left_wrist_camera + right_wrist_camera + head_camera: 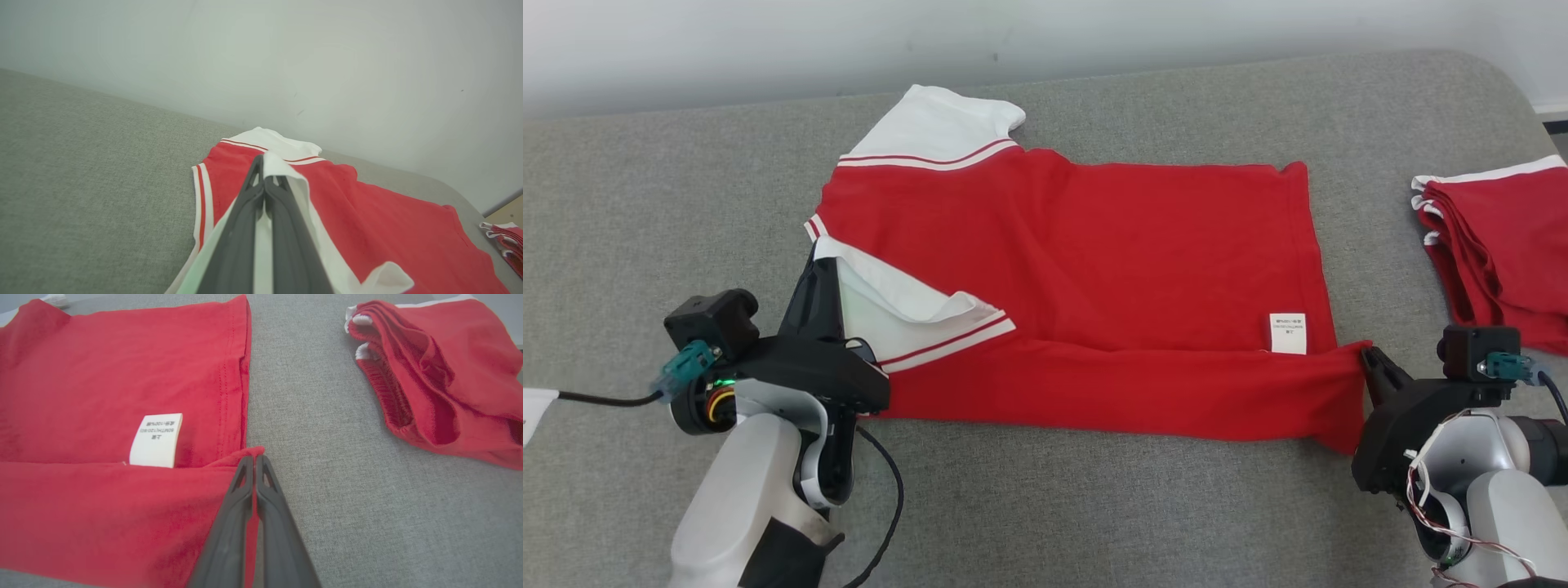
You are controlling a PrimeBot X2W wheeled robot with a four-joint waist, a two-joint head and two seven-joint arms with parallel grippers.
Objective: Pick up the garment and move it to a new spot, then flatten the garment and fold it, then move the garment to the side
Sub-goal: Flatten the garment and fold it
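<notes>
Red shirt (pixel 1094 245) lies spread at centre of the grey padded surface (pixel 1045 506), its near edge folded over. Left gripper (pixel 823 265) is clenched on the white sleeve (pixel 907 314) at the shirt's 8 o'clock. Right gripper (pixel 1372 357) is clenched on the hem corner at 4 o'clock, with the care label (pixel 1288 333) just beside it. Folded red garments (pixel 1503 245) lie apart at 3 o'clock.

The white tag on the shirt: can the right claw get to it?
Probably yes. The tag lies in plain sight close to the right claw, with nothing on top of it. But that claw is shut on the shirt corner, so it would have to let go first.
</notes>
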